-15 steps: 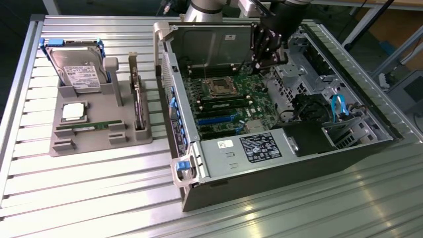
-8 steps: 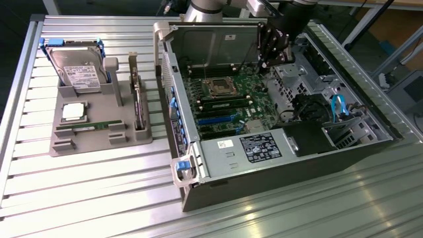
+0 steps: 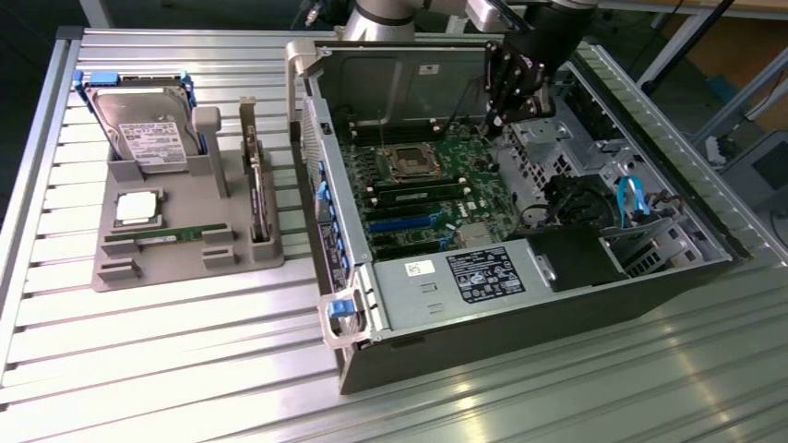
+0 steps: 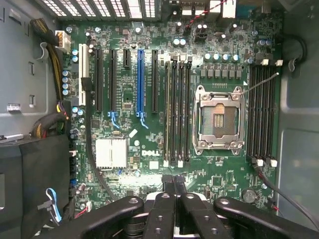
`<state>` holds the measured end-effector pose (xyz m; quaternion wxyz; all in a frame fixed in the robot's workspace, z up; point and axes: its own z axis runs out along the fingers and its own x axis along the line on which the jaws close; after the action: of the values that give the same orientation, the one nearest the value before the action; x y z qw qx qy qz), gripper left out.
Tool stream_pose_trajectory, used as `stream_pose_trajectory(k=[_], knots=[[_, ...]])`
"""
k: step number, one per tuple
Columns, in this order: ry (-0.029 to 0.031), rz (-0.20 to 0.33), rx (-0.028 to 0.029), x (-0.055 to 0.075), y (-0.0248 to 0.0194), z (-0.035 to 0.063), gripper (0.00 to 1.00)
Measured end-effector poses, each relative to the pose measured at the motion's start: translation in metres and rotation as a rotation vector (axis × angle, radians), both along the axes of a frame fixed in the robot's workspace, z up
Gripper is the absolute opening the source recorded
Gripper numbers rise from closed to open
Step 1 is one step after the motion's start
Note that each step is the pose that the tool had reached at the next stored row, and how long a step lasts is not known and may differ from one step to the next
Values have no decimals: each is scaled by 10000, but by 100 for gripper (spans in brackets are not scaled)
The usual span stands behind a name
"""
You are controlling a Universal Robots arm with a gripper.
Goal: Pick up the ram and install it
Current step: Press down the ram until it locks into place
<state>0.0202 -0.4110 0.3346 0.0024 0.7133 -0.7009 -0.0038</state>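
One long, narrow green ram stick lies flat in its slot by the near edge of the grey moulded parts tray, with open slatted metal tabletop in front of it. It's well apart from the black two-finger gripper, which hangs over the far end of the open black computer case, above the green motherboard, its fingers pressed together, nothing seen between them

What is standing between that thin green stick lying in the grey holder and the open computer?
In the exterior view, a taller card stands on edge in the grey holder, between the ram and the computer case.
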Motion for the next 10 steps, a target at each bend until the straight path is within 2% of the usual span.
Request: stream_pose_trajectory(k=[8, 10], knots=[[0, 0, 2, 0, 0, -4, 10], [1, 1, -1, -2, 0, -49, 10]])
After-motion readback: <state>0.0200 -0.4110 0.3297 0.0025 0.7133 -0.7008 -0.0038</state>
